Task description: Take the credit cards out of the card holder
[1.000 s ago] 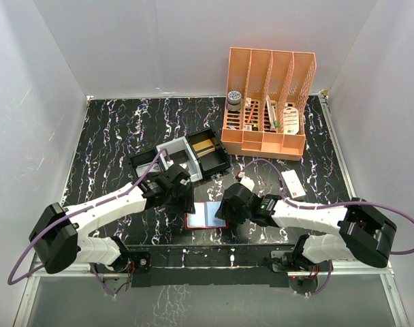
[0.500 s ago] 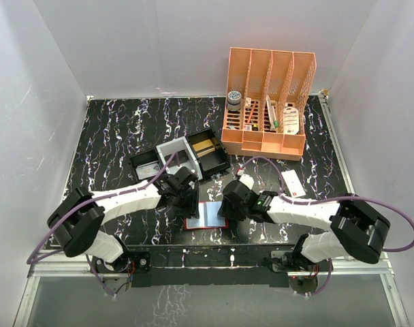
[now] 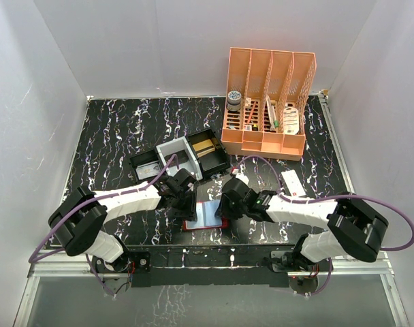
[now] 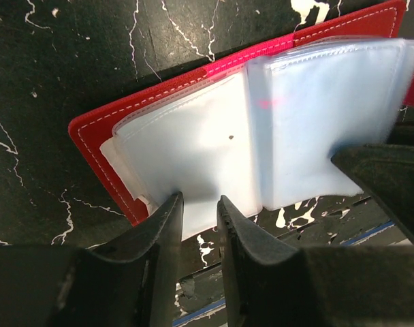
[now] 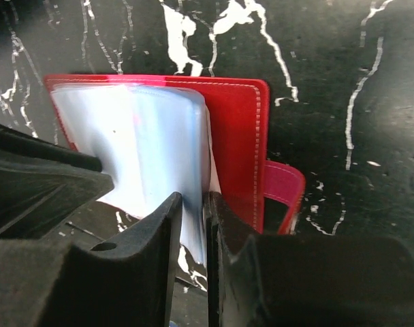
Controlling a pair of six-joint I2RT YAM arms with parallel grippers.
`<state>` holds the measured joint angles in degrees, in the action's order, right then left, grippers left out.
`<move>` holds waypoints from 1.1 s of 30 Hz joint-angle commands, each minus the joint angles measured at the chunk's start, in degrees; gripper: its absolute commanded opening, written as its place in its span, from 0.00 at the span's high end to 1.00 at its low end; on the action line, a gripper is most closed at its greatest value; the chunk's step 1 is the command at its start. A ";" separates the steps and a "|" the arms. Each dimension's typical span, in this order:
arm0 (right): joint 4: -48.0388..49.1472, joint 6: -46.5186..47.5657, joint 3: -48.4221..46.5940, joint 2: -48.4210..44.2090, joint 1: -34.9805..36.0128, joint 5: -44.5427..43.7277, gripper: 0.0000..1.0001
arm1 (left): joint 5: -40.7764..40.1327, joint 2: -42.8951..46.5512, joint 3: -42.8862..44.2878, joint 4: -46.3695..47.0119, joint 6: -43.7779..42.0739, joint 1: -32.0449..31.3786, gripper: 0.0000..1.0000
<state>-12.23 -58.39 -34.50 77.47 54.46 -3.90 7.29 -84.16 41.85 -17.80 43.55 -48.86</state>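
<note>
The red card holder (image 4: 91,133) lies open and flat on the dark surface (image 5: 329,102), between the two grippers. Its clear pockets (image 4: 193,136) fan up from the middle like pages of a little book.

The left gripper (image 4: 198,201) is narrow. The near edge of a pocket sits right at its tips and dips into the small gap. I cannot tell if it is pinching yet. The rest of the card holder spreads out just ahead of it and off to its right.

The right gripper (image 5: 193,199) is narrow too. A bunch of pocket edges goes down into its gap, so it looks to be holding them. The red cover is just ahead of it, and the little tab (image 5: 282,191) pokes out to its right.

I think the step in hand is getting a grip on the pockets so a card can come out. The pockets look pale and cloudy, and I cannot make out the credit cards inside them.

The next move needs one gripper to hold the card holder down. The other has to pinch only a card's edge, not the floppy pocket, and slide it straight out.

I cannot read any words or brand. There is only a small red mark (image 4: 268,103) on one pocket.
</note>
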 commanded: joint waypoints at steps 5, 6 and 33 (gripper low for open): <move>6.35 0.60 -2.00 1.37 0.38 3.91 0.83 | -0.08 -3.16 -1.77 -0.44 -0.31 -0.74 0.75; 6.76 0.65 -2.00 1.78 0.39 4.56 0.84 | -0.01 -3.09 -1.72 -0.40 -0.26 -0.74 0.75; -15.92 3.23 -9.94 -5.77 -2.86 -11.60 0.50 | -2.33 4.34 4.63 -6.90 -2.00 -1.09 0.66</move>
<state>-19.75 -57.12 -39.09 76.29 51.99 -6.09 6.42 -83.42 42.68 -19.81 43.29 -49.54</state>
